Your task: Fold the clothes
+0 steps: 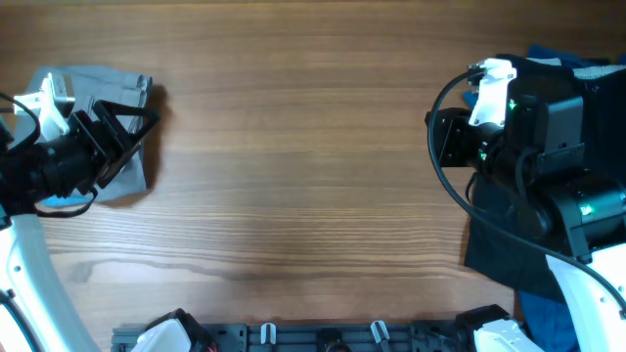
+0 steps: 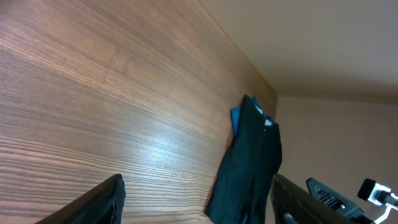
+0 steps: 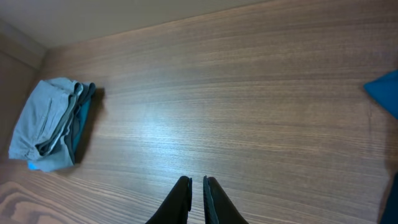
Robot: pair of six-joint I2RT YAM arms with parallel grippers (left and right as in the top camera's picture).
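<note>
The grey shorts point(image 1: 110, 90) lie folded in a small stack at the table's far left; in the right wrist view the grey shorts point(image 3: 45, 121) rest on darker folded layers. My left gripper point(image 1: 137, 137) hovers over the stack's near right edge, and in its own view the left gripper point(image 2: 198, 184) has both fingers spread wide with nothing between them. My right gripper point(image 3: 197, 182) is at the right side of the table, far from the shorts, fingers almost together and empty, above bare wood.
A large black garment point(image 1: 499, 235) lies at the right edge under the right arm and shows in the left wrist view point(image 2: 249, 162). Blue cloth point(image 1: 553, 54) lies beside it, and its corner shows in the right wrist view point(image 3: 385, 90). The wooden table point(image 1: 303, 166) spans between.
</note>
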